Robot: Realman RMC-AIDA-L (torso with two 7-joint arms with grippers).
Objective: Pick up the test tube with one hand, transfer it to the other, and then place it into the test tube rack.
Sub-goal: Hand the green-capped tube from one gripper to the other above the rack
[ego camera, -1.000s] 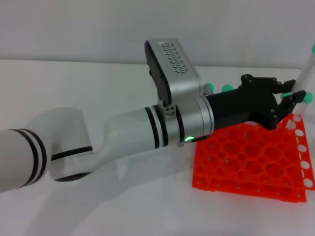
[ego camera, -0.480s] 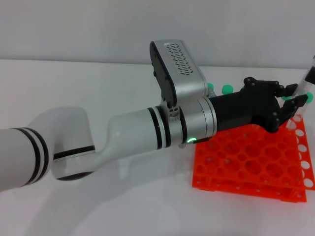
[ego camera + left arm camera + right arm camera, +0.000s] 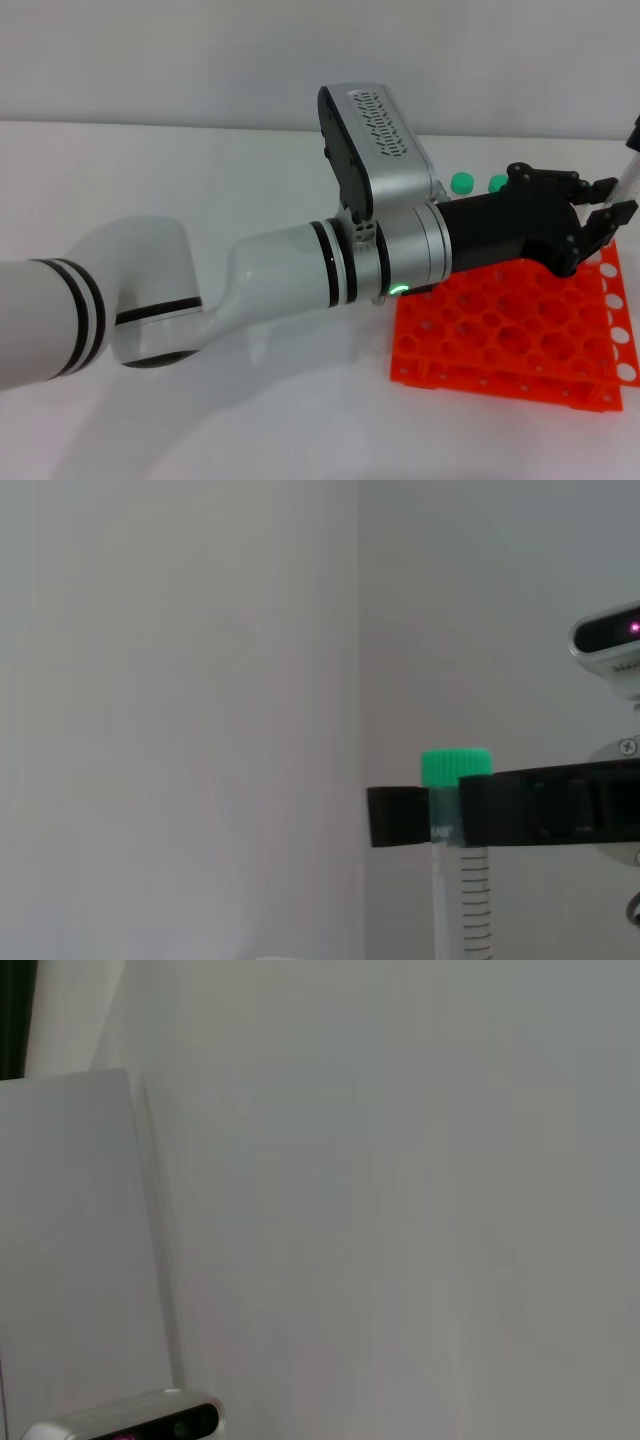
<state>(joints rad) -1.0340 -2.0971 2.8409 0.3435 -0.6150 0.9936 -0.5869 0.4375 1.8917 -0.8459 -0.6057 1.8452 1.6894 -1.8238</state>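
The left gripper (image 3: 600, 215) has shifted right over the test tube rack (image 3: 520, 335), fingers shut on the test tube (image 3: 630, 175), which is cut off at the head view's edge. The left wrist view alone shows the right gripper (image 3: 445, 815) closing below the green cap (image 3: 456, 766).

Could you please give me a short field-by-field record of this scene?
test tube: green-capped, gripped by the left gripper
right gripper: partly open, closing at the tube, beyond the rack's right end
left gripper: shut on the tube, above the rack's far edge
test tube rack: orange, green-capped tubes in its back row
stage: handover not yet done
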